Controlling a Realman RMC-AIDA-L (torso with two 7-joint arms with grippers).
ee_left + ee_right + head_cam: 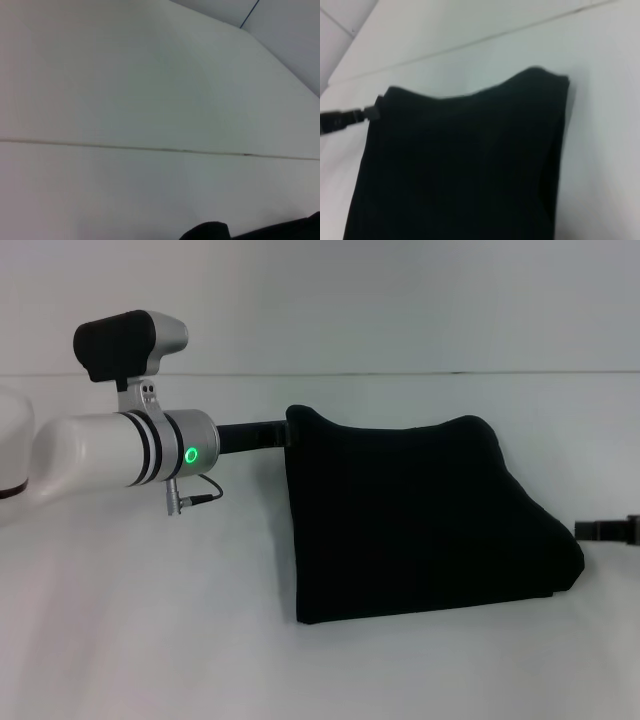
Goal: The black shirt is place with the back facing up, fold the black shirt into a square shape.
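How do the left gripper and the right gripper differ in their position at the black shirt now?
The left gripper reaches in at the far left corner of the black shirt, with its white arm in plain sight; the right gripper shows only as a dark tip at the right edge of the head view. The left gripper is at the shirt's far edge, the right gripper nearer its near right corner. Both are dark and sit at the shirt's edges.

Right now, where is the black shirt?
In the head view the black shirt lies folded on the white table, right of centre. The left hand is at its far left corner, and the right hand is by its right edge.
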